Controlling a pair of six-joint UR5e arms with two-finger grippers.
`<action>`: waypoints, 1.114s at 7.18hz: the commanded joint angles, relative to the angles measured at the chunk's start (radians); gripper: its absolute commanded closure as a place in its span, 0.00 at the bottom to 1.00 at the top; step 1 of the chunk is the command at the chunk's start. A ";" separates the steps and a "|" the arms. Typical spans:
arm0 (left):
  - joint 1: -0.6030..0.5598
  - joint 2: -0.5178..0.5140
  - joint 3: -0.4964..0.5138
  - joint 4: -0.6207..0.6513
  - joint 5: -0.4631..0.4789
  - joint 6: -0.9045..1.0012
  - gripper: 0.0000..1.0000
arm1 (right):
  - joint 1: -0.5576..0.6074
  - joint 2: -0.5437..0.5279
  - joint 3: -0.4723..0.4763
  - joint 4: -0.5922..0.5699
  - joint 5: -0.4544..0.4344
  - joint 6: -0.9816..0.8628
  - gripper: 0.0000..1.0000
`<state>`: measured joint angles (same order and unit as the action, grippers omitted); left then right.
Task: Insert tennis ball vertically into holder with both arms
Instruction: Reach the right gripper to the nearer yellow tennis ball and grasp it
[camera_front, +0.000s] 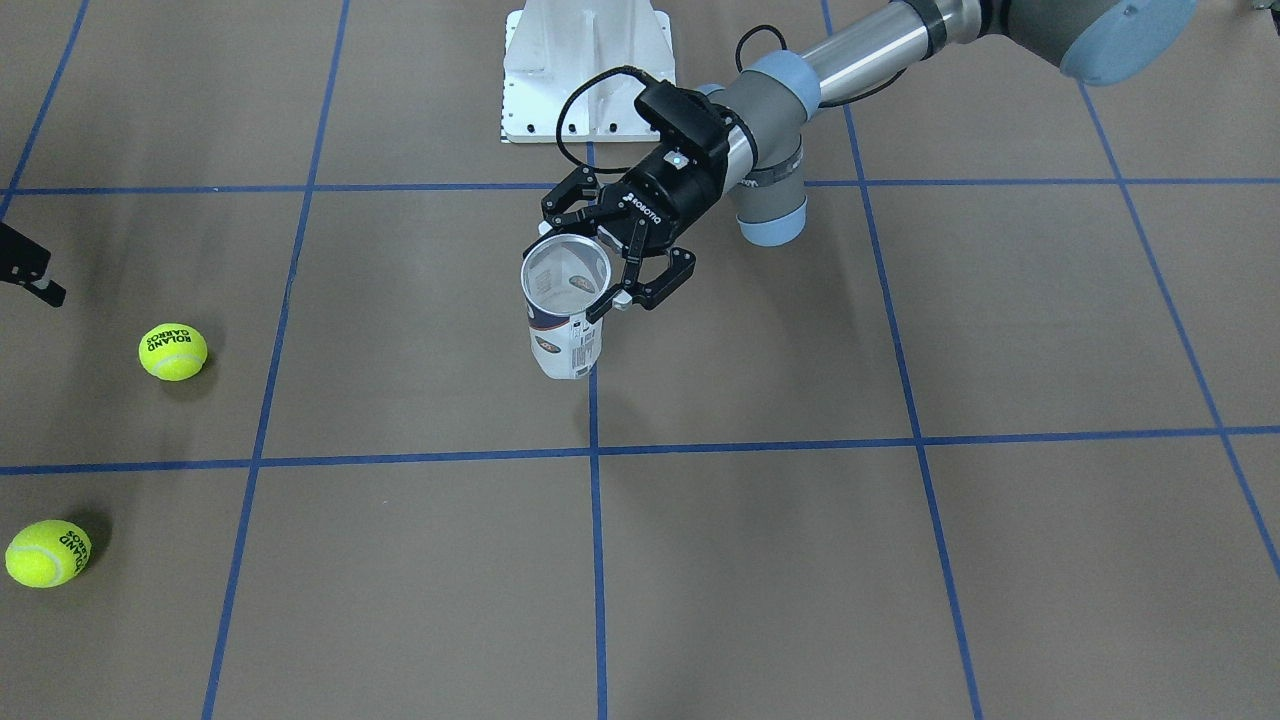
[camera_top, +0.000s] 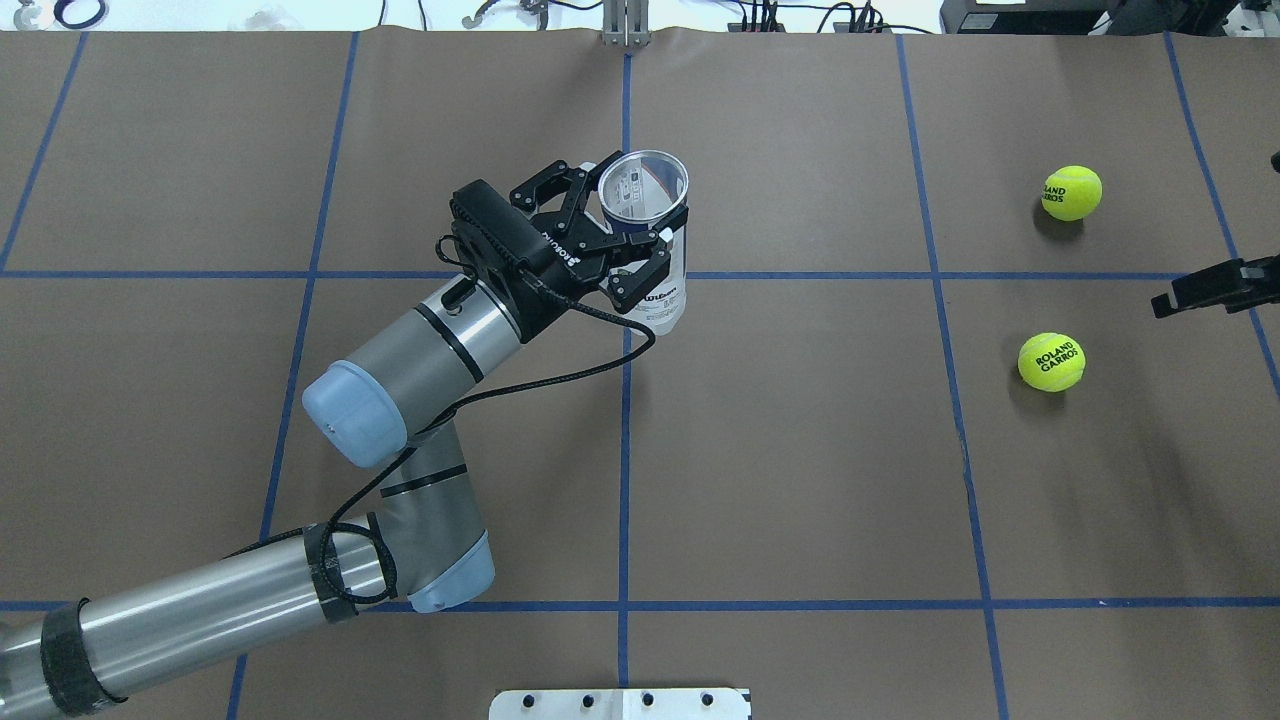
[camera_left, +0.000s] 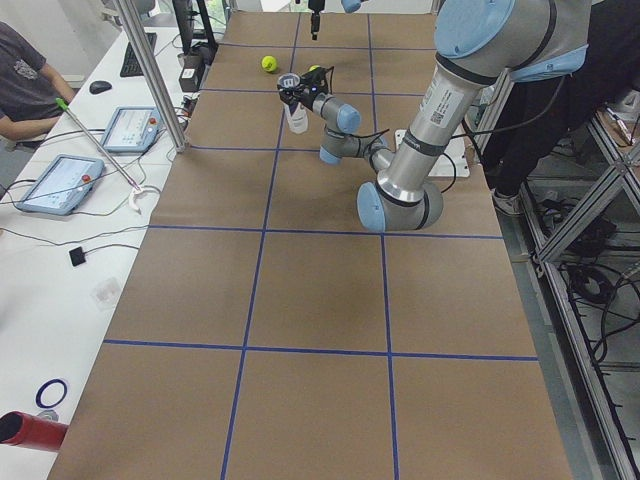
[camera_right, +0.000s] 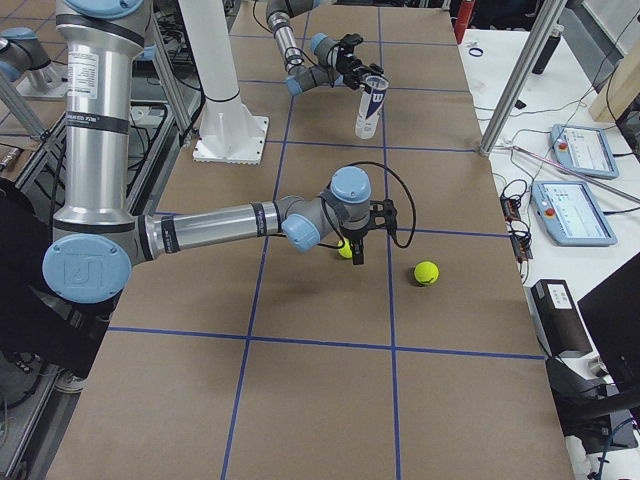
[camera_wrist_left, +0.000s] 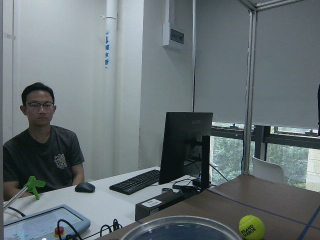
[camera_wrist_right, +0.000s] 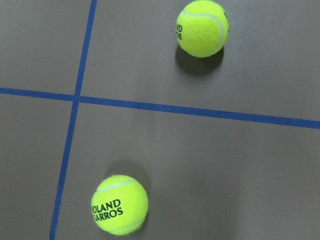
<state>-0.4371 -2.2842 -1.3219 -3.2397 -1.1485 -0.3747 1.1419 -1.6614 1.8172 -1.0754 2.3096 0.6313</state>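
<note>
The holder (camera_front: 562, 315) is a clear can with a white and navy label and a silver rim. It is held upright with its mouth up, well above the table near the centre. My left gripper (camera_front: 610, 255) is shut around its upper part, as the overhead view (camera_top: 640, 225) also shows. Two yellow-green tennis balls (camera_top: 1072, 192) (camera_top: 1051, 362) lie on the table at the right. My right gripper (camera_top: 1215, 285) hovers beside them over the table. It is empty and looks open, and no fingers show in its wrist view above the balls (camera_wrist_right: 120, 204) (camera_wrist_right: 202, 28).
The white pedestal base (camera_front: 585, 70) stands at the robot's side of the table. Blue tape lines (camera_top: 624, 450) grid the brown table. A person sits at a desk (camera_wrist_left: 45, 145) with tablets and a monitor beyond the table's far edge.
</note>
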 joint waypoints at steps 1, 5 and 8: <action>0.009 0.000 0.004 -0.002 0.001 0.000 0.20 | -0.170 0.058 -0.012 0.025 -0.180 0.172 0.01; 0.011 0.000 0.004 0.000 0.001 0.000 0.20 | -0.246 0.129 -0.134 0.028 -0.190 0.182 0.01; 0.011 0.002 0.004 -0.002 0.001 0.000 0.20 | -0.266 0.127 -0.162 0.026 -0.191 0.179 0.12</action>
<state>-0.4265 -2.2828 -1.3177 -3.2412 -1.1474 -0.3743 0.8810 -1.5377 1.6668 -1.0491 2.1158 0.8103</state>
